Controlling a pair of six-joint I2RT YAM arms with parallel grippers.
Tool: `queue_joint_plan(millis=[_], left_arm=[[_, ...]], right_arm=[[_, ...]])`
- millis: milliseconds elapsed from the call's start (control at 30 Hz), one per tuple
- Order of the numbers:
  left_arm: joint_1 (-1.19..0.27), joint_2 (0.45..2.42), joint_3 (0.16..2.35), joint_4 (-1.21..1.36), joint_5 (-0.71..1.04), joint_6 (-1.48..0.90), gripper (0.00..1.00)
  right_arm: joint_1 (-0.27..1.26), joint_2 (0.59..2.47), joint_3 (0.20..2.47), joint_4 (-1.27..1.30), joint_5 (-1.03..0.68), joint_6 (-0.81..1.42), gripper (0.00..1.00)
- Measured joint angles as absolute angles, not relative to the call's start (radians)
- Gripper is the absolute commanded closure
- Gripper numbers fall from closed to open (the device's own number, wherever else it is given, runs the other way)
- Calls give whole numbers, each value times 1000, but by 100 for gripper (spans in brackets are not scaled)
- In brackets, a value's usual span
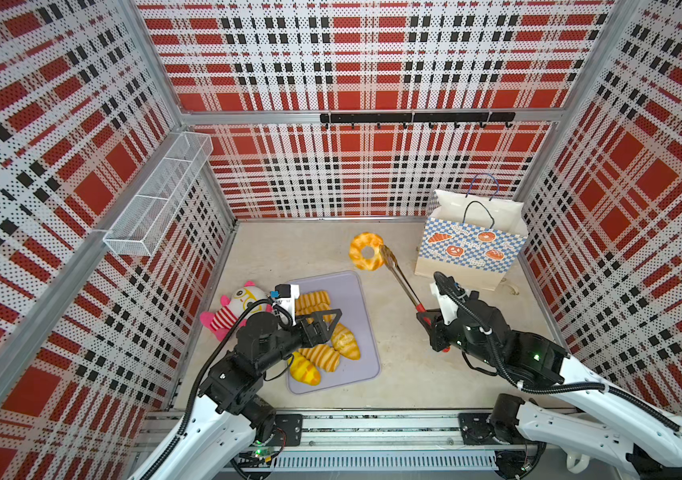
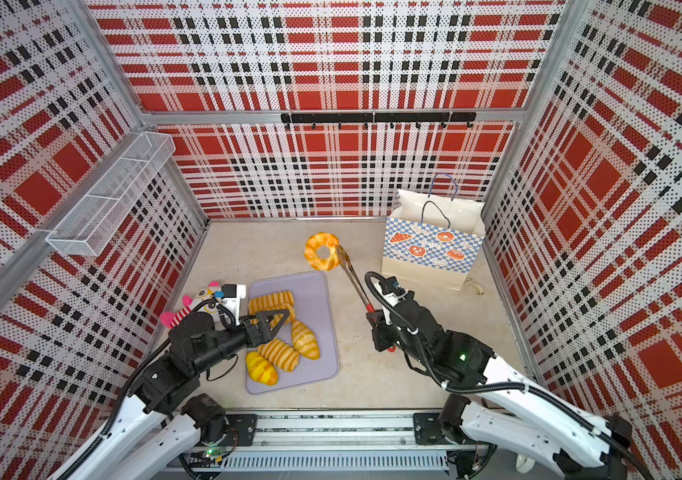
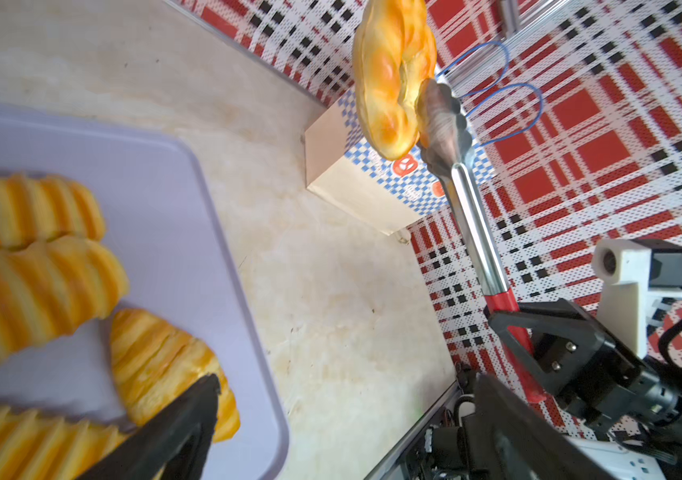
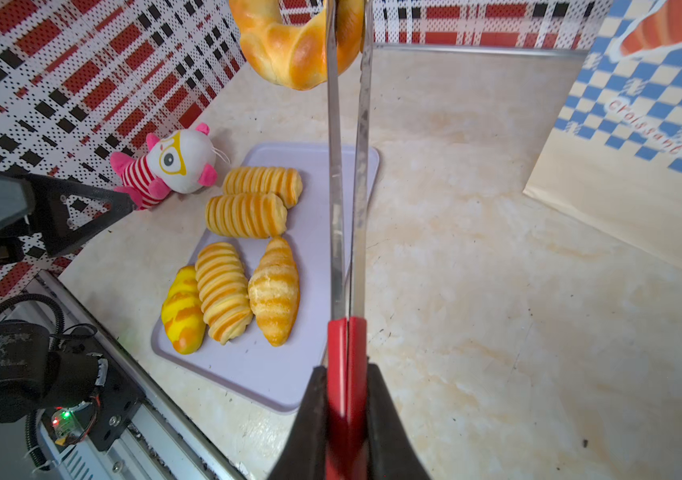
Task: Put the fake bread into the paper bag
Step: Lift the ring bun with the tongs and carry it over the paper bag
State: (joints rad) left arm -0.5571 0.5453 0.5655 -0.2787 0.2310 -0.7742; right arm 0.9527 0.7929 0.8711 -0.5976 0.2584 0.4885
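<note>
Paper bag [image 1: 472, 249] stands open at the desk's [image 1: 414, 374] far right corner; five breads [image 1: 322, 357] lie on the tray [image 1: 356, 299]. I hold the ring donut [image 1: 362, 239] aloft between them in tongs [image 1: 399, 276], right jaws clamped on their handles, left jaws wide, empty. Next, I judge: clear the bag's rim, release.

You have one readable word here: "croissant", in red script on the blue-and-white checkered front of the paper bag [image 4: 638, 166]. It sits at the right edge of the right wrist view, slanted. In both top views the paper bag [image 1: 470, 249] [image 2: 431, 245] bears more small lettering on its checks, too small for you to read.
</note>
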Motion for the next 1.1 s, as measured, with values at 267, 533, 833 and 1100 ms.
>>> queue_joint_plan(millis=[267,533,833,1100], left_arm=[[-595,623,566,8,234,-746,2],[-711,731,566,214,176,-667,2],[-754,872,537,440,133,-564,1],[-757,991,529,510,151,-503,2]], right_arm=[[953,740,925,-592,394,402,93],[953,738,971,-527,519,313,95],[911,756,1037,-414,696,207,94],[727,788,1088,-397,746,163,94]])
